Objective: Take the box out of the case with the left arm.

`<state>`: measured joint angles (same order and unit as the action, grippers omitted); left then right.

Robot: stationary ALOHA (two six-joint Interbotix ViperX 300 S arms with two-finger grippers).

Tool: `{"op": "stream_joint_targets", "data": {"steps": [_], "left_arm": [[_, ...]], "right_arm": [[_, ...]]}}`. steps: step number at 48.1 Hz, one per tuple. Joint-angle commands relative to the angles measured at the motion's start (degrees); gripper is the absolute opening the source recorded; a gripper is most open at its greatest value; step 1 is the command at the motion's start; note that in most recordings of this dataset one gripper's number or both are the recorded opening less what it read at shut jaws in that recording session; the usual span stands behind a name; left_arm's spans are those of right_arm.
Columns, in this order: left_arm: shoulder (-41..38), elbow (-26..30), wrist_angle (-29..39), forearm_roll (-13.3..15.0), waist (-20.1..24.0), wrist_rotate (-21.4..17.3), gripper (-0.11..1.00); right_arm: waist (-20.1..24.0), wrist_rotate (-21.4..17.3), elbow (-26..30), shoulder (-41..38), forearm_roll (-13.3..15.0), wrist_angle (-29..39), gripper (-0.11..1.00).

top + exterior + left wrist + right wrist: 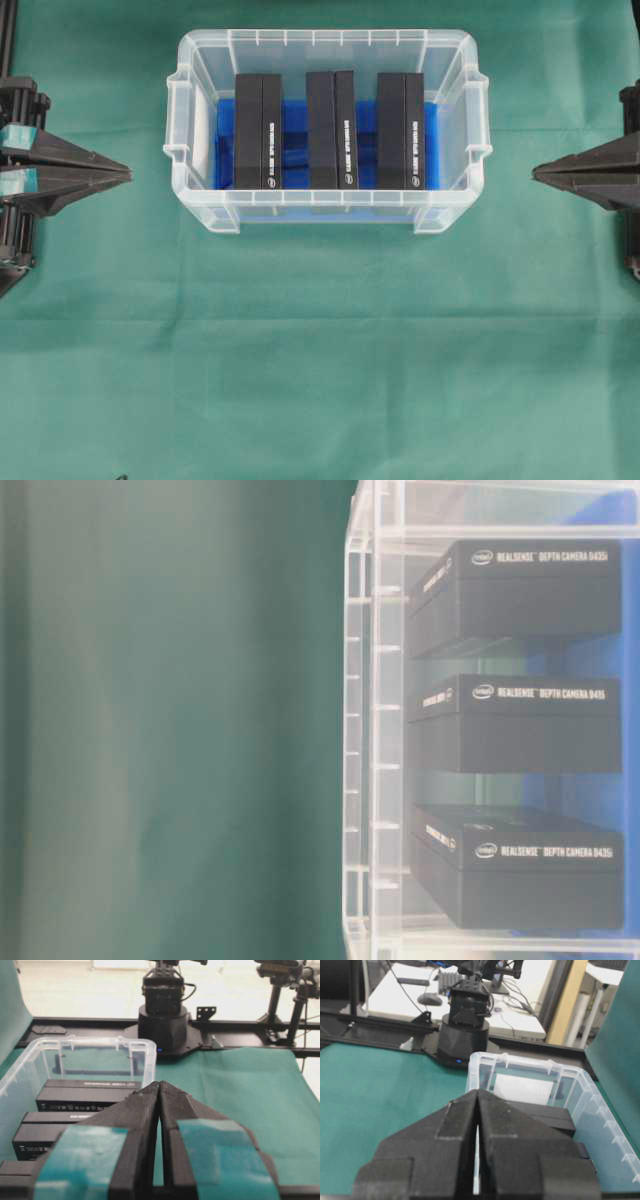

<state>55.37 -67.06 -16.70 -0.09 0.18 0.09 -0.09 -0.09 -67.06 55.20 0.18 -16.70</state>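
Case (327, 218) of clear plastic sits on the green tabletop (300, 380) holding 3 black RealSense boxes (332, 130) side by side; left gripper (125, 172) and right gripper (538, 172) flank it, jaws shut, empty.

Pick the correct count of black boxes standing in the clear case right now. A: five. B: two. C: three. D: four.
C: the overhead view shows three black RealSense camera boxes in the clear case, a left box, a middle box and a right box, set side by side with gaps over the blue lining.
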Motion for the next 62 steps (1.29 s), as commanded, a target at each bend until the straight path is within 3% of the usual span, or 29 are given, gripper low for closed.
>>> {"op": "stream_joint_targets", "data": {"steps": [1, 12, 21, 30, 45, 55, 62], "left_arm": [[-0.4, 1.1, 1.1, -0.9, -0.3, -0.1, 0.02], [1.0, 2.0, 4.9, -0.9, -0.3, 0.2, 0.02], [2.8, 4.8, 8.3, -0.9, -0.4, 2.4, 0.02], [3.9, 12.0, 16.7, -0.9, -0.4, 5.1, 0.02], [1.9, 24.6, 28.2, -0.9, -0.4, 5.4, 0.02], [-0.3, 29.0, 35.0, -0.9, -0.4, 5.8, 0.02], [-1.5, 31.6, 43.2, -0.9, -0.4, 8.3, 0.02]], "right_arm": [[0.4, 0.0, 0.9, -0.3, -0.1, -0.1, 0.00], [0.4, -0.2, 3.9, -0.4, -0.1, 9.2, 0.00], [0.4, -0.4, 9.8, 0.1, -0.1, 15.7, 0.00], [0.4, -0.5, 17.8, -0.2, -0.1, 22.9, 0.00], [0.4, -0.5, 30.3, -2.5, -0.1, 31.5, 0.00], [0.4, -1.1, 32.5, -4.0, -0.3, 38.1, 0.00], [0.4, -4.9, 33.1, -3.9, -0.3, 43.8, 0.00]]}}
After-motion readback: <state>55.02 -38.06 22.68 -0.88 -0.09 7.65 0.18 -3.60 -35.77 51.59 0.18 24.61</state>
